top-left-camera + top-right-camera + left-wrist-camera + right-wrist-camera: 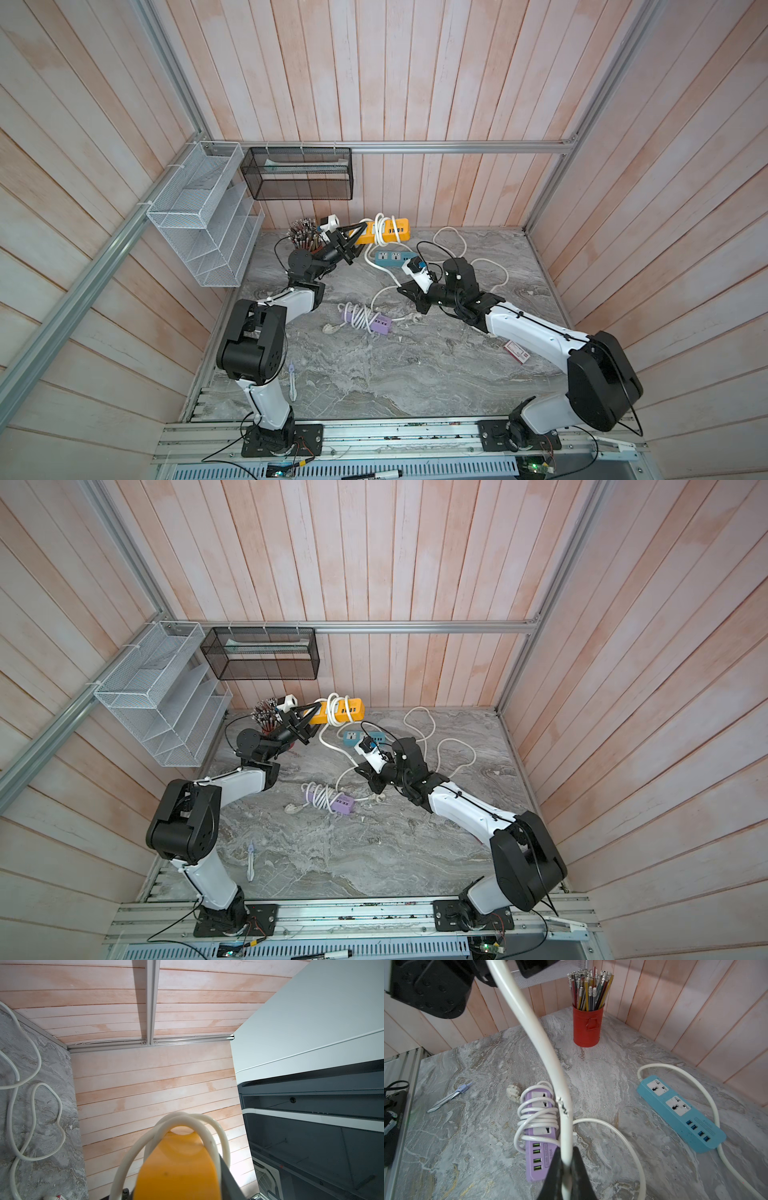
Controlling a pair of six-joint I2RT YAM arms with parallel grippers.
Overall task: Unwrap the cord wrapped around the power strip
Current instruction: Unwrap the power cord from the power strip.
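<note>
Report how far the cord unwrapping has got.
Done: the blue power strip lies flat, its cord loose on the table. In hand: the left gripper holds the orange power strip raised, with loops around it, while the right gripper is shut on a white cord, apparently that strip's. Left: those loops, and the purple power strip, fully wrapped.

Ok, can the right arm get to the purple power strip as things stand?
Probably not yet. The purple power strip lies uncovered near the right gripper, but that gripper is shut on the white cord leading to the orange strip held by the left gripper; it must let go first.
</note>
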